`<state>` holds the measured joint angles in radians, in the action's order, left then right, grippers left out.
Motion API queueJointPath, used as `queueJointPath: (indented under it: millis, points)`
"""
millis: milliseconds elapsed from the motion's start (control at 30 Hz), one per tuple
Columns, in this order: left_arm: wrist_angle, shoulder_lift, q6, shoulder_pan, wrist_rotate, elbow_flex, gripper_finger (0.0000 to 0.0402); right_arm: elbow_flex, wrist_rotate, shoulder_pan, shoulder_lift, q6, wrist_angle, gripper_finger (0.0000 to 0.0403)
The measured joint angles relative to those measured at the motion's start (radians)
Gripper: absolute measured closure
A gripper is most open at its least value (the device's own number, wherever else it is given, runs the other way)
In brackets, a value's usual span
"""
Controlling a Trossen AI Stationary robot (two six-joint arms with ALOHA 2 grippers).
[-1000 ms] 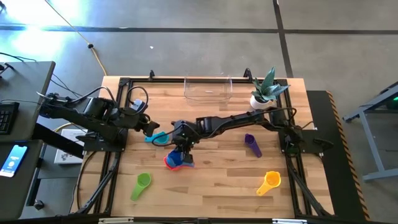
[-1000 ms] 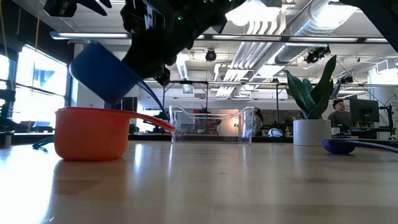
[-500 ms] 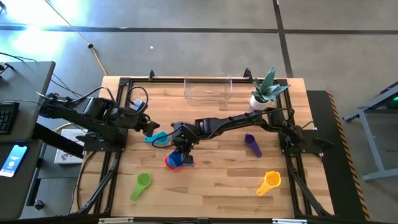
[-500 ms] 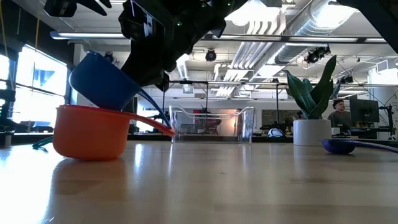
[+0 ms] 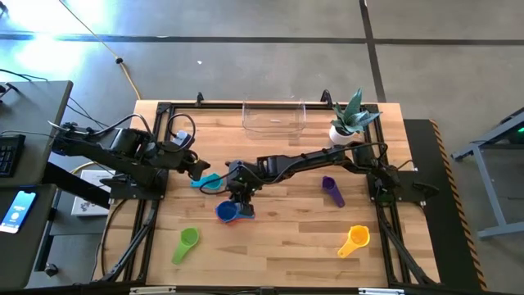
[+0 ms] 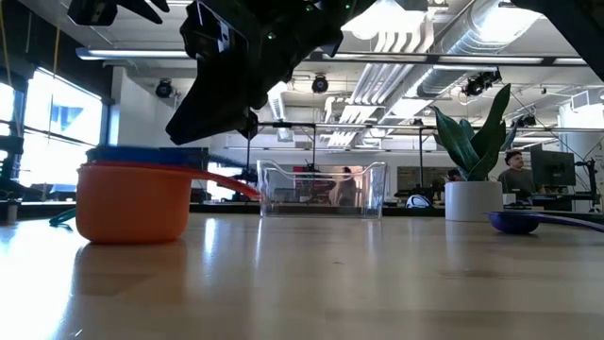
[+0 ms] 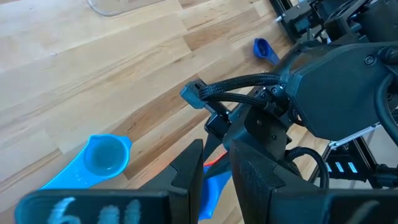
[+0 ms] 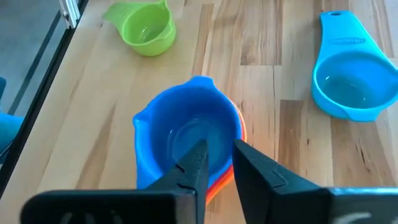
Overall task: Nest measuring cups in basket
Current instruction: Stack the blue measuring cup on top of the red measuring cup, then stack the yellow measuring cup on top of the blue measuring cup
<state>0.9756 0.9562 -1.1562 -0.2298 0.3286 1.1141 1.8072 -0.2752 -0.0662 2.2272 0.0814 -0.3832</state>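
The blue measuring cup [image 8: 180,124] sits level inside the orange-red cup [image 6: 132,203] on the table's middle; its rim [image 6: 146,153] shows just above the orange one. My right gripper [image 8: 219,152] hovers close over the blue cup's bowl, slanting down from the table's right, with a narrow gap between its fingers. My left gripper [image 5: 196,168] waits beside the teal cup [image 5: 209,182], with a narrow gap and nothing in it. The clear basket [image 5: 274,117] stands at the far edge and holds no cup.
The green cup [image 5: 187,240] lies near the front left, the yellow cup [image 5: 354,240] at the front right and the purple cup [image 5: 332,190] right of middle. A white plant pot [image 5: 342,129] stands right of the basket.
The blue cup, which hung tilted above the orange-red cup, came down onto its rim. It now lies level inside that cup. My right gripper has stayed nearly where it was.
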Motion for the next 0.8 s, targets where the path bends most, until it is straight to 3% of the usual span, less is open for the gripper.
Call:
queueJointPath:
  millis: [200,467,800]
  points:
    - [0.0,0.0,0.001,0.0,0.0,0.0,0.0332,0.0,0.025,0.0,-0.003,0.016,-0.013,0.0327]
    - [0.002,0.0,0.032,0.0,-0.002,0.0,0.0332,0.0,0.071,0.0,-0.059,0.102,-0.175,0.0327]
    - [0.004,0.006,0.164,-0.029,-0.081,-0.027,0.0332,0.0,0.201,-0.038,-0.14,0.46,-0.371,0.0327]
